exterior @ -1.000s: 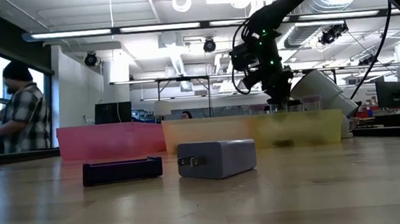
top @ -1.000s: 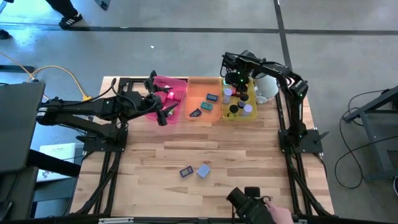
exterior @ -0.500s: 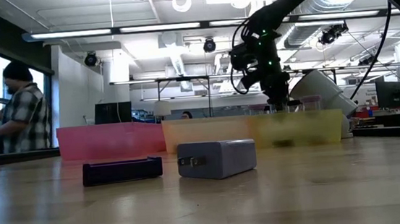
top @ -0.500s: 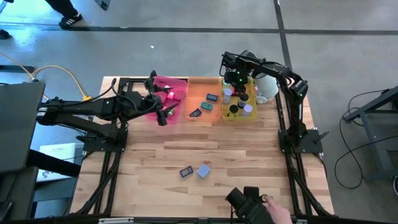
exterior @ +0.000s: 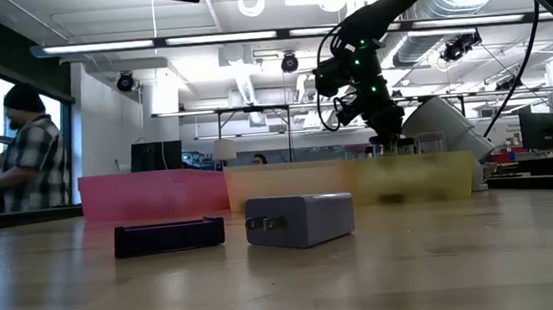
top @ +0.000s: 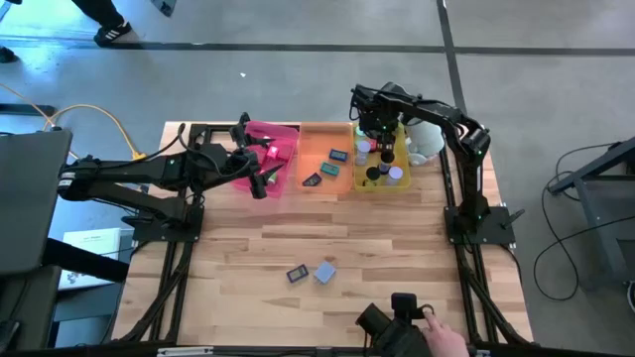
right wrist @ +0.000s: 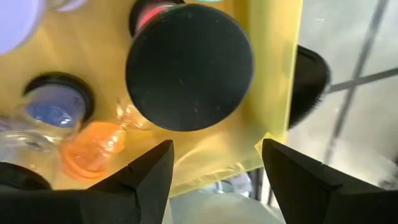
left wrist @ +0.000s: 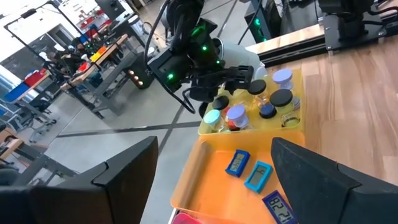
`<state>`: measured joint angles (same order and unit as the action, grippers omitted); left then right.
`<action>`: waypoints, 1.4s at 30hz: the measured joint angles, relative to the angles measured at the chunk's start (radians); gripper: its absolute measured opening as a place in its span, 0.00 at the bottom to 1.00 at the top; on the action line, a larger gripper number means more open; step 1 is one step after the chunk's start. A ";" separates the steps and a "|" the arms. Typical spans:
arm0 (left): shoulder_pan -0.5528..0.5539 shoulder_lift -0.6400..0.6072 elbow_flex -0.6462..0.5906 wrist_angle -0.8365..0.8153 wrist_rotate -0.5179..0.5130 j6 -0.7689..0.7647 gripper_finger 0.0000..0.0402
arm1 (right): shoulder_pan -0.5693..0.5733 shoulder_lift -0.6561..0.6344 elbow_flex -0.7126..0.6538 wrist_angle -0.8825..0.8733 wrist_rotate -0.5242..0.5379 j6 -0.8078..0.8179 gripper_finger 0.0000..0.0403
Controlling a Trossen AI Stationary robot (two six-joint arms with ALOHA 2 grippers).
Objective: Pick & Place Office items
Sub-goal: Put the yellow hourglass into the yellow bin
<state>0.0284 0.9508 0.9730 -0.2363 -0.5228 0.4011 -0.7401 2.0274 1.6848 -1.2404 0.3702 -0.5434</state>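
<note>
Right claw (right wrist: 214, 165) seemingly above black-lidded jar (right wrist: 189, 65)

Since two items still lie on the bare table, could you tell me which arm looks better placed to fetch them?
Probably the left: its open pincer hovers over the pink tray, while the right pincer hangs over the yellow tray, farther from the dark flat piece and lavender block.

The right gripper (top: 380, 132) is blocking part of the yellow tray (top: 400, 184); the jars (top: 395, 174) inside are showing too small to count.
</note>
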 joint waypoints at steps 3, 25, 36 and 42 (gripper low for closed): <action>0.021 0.000 0.000 -0.006 0.045 -0.014 0.76 | 0.015 0.000 0.000 0.000 0.045 0.001 0.58; 0.095 0.000 0.000 -0.033 0.202 -0.113 0.76 | -0.028 -0.058 0.000 -0.057 -0.345 0.342 0.58; 0.095 0.000 0.000 -0.040 0.208 -0.122 0.76 | -0.033 -0.057 0.000 -0.041 -0.353 0.364 0.58; 0.095 0.000 0.000 -0.061 0.209 -0.140 0.76 | -0.034 -0.057 -0.042 -0.021 -0.369 0.367 0.58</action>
<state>0.1234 0.9508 0.9730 -0.2975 -0.3141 0.2611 -0.7740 1.9705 1.6431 -1.2618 0.0010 -0.1765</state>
